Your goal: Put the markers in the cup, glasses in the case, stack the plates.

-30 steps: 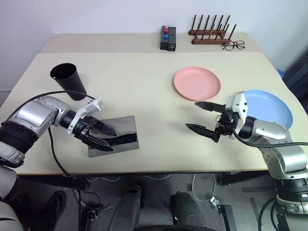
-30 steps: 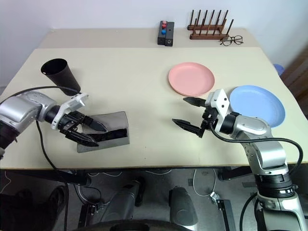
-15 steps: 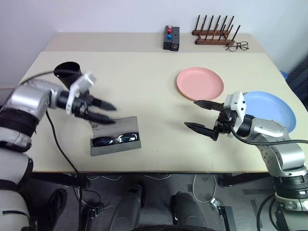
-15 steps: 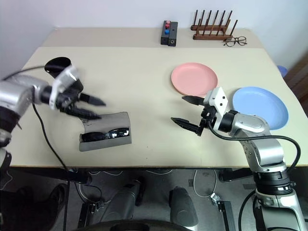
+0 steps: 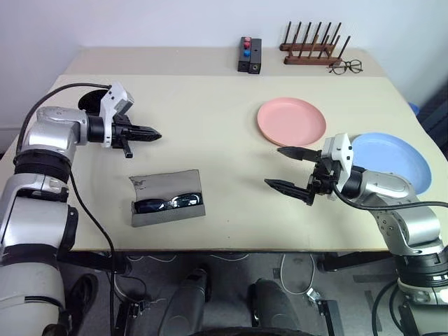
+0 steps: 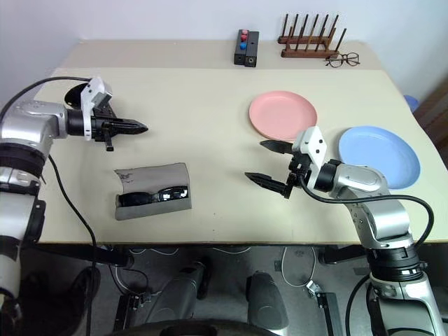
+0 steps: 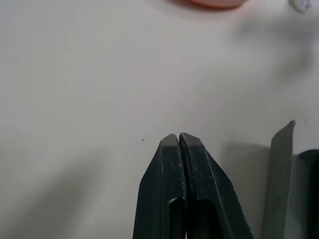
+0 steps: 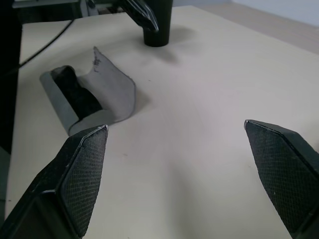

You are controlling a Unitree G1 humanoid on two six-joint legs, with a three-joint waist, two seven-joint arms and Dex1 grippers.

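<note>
My left gripper (image 5: 152, 133) hangs pressed together and empty at the left of the frame, since the glasses (image 5: 166, 204) already lie in the open case (image 5: 168, 197), below and just right of it. My right gripper (image 5: 288, 168) waits spread wide at lower right, near the pink plate (image 5: 291, 121) and blue plate (image 5: 399, 155), which are not yet stacked

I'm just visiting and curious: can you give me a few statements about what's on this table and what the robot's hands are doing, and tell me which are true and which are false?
1. The sunglasses lie inside the open grey case. True.
2. The pink plate sits stacked on the blue plate. False: they lie side by side, apart.
3. The left hand is shut and holds nothing. True.
4. The right hand grips a marker. False: its fingers stand wide open and empty.
5. The clear spectacles lie beside the wooden rack. True.
</note>
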